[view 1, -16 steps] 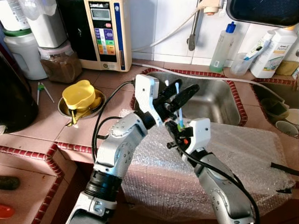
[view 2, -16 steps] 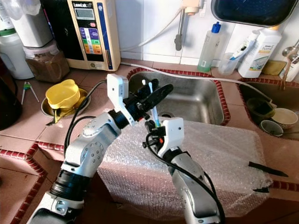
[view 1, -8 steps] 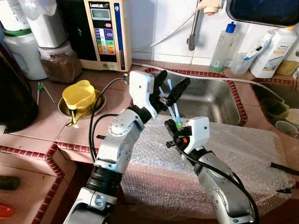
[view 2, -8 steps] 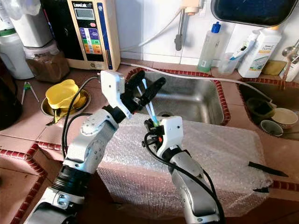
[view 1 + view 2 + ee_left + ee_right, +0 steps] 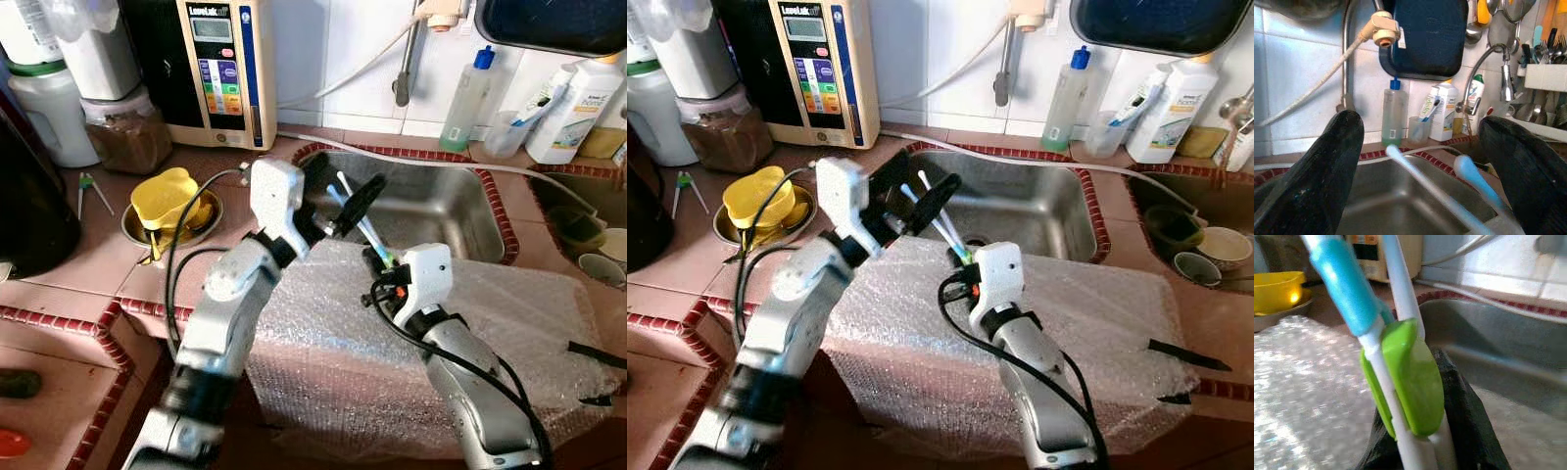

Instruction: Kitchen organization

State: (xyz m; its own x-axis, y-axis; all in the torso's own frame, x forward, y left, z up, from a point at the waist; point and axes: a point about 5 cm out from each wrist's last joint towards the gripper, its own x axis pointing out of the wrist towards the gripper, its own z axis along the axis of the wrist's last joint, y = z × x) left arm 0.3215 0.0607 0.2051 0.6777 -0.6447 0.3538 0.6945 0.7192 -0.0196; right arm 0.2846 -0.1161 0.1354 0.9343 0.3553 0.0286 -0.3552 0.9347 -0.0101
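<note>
Two thin white plastic sticks with light blue grips and a lime green clip at the base [image 5: 364, 227] are what I've got pinched in my right gripper [image 5: 384, 266]. Its black fingers [image 5: 1459, 421] are pressed tight on that green end, so the sticks slant up and away from the jaws, toward my left side.

My left gripper [image 5: 336, 188] has its jaws spread wide, one black finger [image 5: 1312, 171] on either side of the stick tips. The tips sit between those fingers, and I can't tell if they touch either one.

Right under both sets of jaws is a big block wrapped in clear bubble wrap [image 5: 470, 333], lying across the front of the stainless steel sink [image 5: 446, 211].

Out past my left gripper's jaws there's a clear bottle with a blue cap [image 5: 1392, 115] against the white tiles. Off to my left on the pink tiled counter, a yellow plastic lid sits in a small metal bowl [image 5: 168, 201].
</note>
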